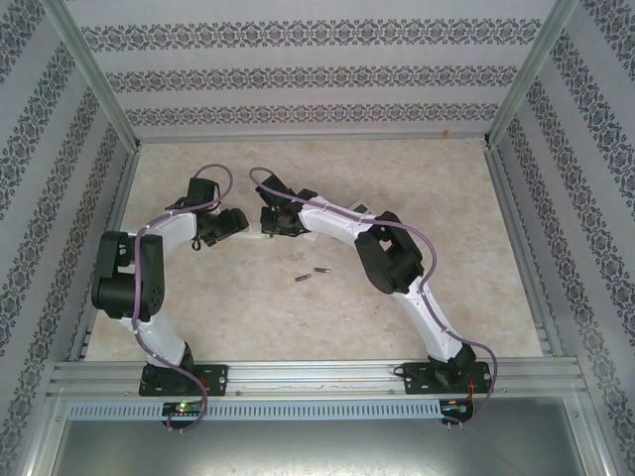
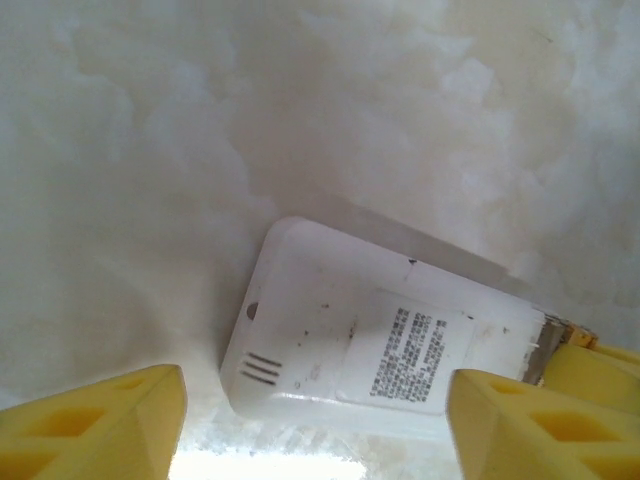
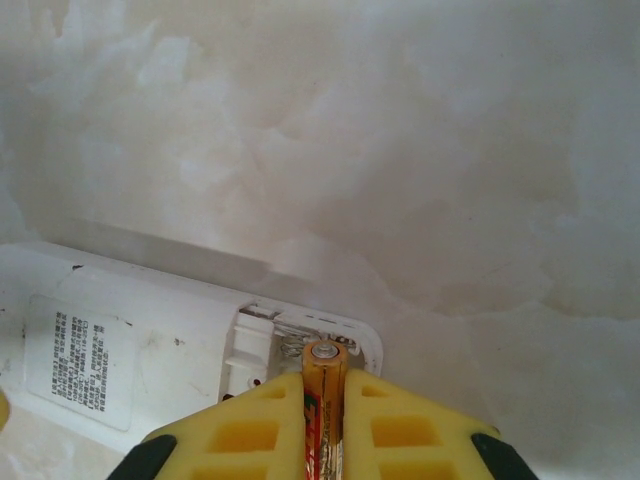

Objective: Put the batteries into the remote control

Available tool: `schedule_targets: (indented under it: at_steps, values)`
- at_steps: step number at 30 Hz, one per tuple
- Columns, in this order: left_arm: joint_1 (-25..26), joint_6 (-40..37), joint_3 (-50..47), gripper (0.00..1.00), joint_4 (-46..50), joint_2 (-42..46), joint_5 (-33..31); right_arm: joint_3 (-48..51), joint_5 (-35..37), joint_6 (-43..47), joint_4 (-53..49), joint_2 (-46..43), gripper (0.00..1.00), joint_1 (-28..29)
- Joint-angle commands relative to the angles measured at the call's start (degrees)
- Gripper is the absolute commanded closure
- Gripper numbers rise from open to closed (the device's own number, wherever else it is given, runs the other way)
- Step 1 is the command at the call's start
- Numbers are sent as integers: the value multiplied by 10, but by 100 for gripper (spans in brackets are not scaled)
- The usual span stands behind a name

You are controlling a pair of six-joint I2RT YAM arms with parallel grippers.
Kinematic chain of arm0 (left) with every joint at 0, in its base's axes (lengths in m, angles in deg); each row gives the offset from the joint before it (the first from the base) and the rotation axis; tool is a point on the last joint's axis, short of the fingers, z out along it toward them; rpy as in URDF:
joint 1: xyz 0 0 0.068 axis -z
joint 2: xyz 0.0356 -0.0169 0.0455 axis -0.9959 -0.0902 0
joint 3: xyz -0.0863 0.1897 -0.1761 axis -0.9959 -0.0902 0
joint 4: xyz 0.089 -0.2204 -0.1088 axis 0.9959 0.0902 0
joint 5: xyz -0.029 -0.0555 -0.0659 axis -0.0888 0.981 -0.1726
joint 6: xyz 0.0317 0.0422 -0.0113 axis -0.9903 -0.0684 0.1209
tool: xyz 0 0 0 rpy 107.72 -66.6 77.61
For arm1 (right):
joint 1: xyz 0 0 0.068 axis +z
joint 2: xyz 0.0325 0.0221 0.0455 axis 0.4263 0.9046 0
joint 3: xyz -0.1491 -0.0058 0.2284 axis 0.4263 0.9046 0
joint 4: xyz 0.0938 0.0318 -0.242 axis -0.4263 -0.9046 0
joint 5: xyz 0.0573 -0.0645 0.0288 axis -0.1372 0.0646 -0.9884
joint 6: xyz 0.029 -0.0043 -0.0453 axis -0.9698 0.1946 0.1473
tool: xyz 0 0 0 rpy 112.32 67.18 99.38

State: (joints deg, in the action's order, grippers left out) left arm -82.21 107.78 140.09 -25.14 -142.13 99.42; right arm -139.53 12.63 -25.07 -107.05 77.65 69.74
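Now right hand (image 3: pixel 322 398) pinches a battery (image 3: pixel 324 360) over the remote (image 3: pixel 150 330) bay, left hand (image 2: pixel 315 412) open astride; next, likely press it home

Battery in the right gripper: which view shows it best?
Right wrist: the battery sits clamped in the right gripper, tip at the opened remote. Top external: hidden under the arm. Left wrist: unclear.

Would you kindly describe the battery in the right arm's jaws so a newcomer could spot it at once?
On the table, find the white remote with its battery bay open at one end. The gold battery sits at that bay, pinched between the right arm's yellow jaws; two loose batteries lie untouched nearby.
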Motion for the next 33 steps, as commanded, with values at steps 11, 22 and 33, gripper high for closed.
schedule_targets:
  at_steps: [11, 22, 33]
  values:
    - [2, -30, 88, 22, 60, -62, 9, 6, -1, 87, -24, 22, 90, -15]
    - [7, -16, 46, 34, 46, -68, 16, -12, -28, 102, -33, 18, 85, -16]
    - [9, -14, 28, 34, 37, -60, 12, -21, -27, 75, -39, -13, 75, -17]
